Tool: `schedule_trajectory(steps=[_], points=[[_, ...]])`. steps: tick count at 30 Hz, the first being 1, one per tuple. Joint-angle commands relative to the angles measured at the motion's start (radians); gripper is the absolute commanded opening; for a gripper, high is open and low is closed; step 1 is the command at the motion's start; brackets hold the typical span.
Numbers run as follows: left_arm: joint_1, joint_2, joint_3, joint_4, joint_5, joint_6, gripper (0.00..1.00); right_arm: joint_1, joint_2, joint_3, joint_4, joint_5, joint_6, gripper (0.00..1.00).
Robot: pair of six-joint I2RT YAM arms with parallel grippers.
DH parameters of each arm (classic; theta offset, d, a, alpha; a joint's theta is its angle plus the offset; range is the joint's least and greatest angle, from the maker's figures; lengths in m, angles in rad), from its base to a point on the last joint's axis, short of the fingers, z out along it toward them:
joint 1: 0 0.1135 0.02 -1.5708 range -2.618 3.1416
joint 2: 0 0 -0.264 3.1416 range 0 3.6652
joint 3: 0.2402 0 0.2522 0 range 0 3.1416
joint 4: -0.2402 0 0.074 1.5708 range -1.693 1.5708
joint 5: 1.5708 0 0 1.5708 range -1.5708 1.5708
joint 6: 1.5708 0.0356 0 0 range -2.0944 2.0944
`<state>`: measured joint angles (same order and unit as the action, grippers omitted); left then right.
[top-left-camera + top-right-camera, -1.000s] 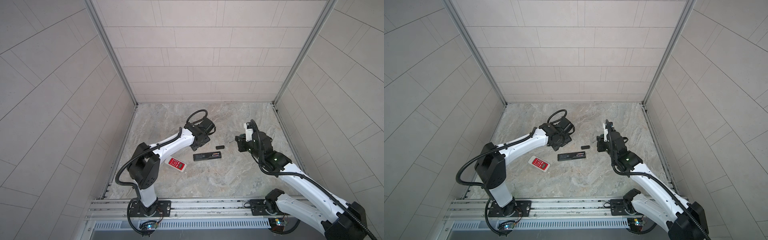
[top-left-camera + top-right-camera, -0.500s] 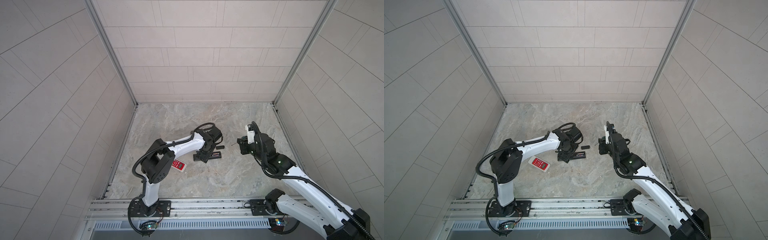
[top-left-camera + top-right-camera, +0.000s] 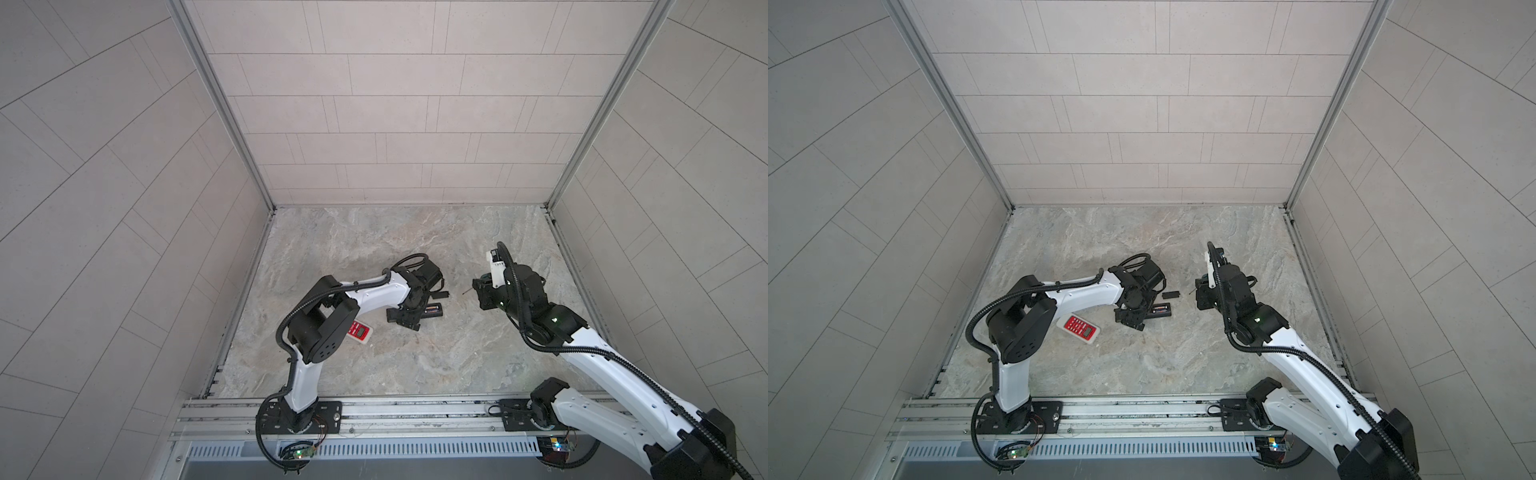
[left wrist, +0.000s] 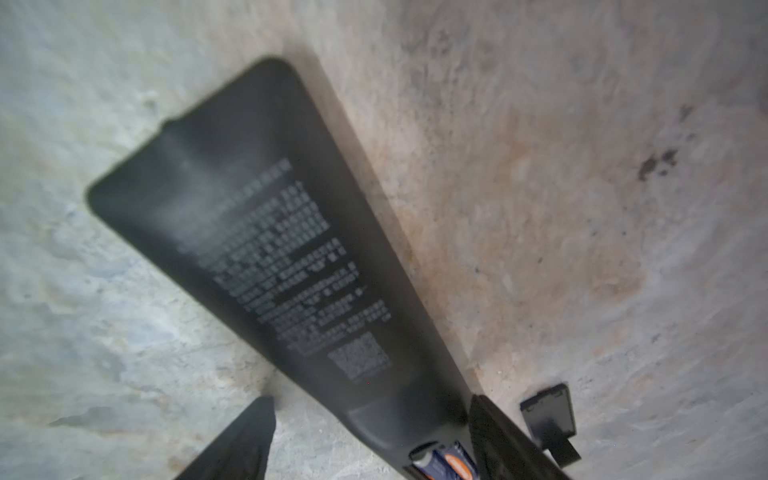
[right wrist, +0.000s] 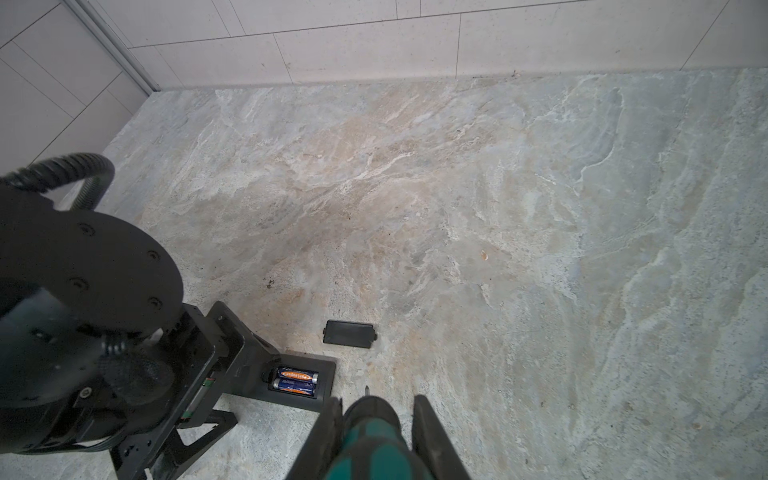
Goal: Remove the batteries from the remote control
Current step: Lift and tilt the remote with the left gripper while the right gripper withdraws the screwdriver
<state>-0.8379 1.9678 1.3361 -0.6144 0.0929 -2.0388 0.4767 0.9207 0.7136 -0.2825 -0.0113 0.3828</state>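
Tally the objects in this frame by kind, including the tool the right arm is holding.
Remotes: 2, the black remote and the red-and-white remote
Batteries: 2, both in the black remote's open compartment
Cover plate: 1
Screwdriver: 1
Total: 6

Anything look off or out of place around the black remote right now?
Nothing damaged or spilled. The black remote lies face down, compartment open, both batteries inside. Its cover lies loose on the table, apart from the remote: expected mid-job.
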Motion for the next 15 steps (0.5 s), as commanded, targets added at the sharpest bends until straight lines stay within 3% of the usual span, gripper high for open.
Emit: schedule_trajectory(steps=[1,10,15], points=[[0.000,0.033,-0.003,0.004,0.013,-0.110,0.80,-0.003,0.007,0.028,0.000,-0.011,-0.012,0.01],[0.011,0.107,0.072,-0.062,0.017,-0.065,0.73,-0.005,0.041,0.035,0.009,-0.016,-0.013,0.01],[0.024,0.108,0.078,-0.096,-0.004,-0.031,0.64,-0.009,0.043,0.021,0.024,-0.015,-0.001,0.01]])
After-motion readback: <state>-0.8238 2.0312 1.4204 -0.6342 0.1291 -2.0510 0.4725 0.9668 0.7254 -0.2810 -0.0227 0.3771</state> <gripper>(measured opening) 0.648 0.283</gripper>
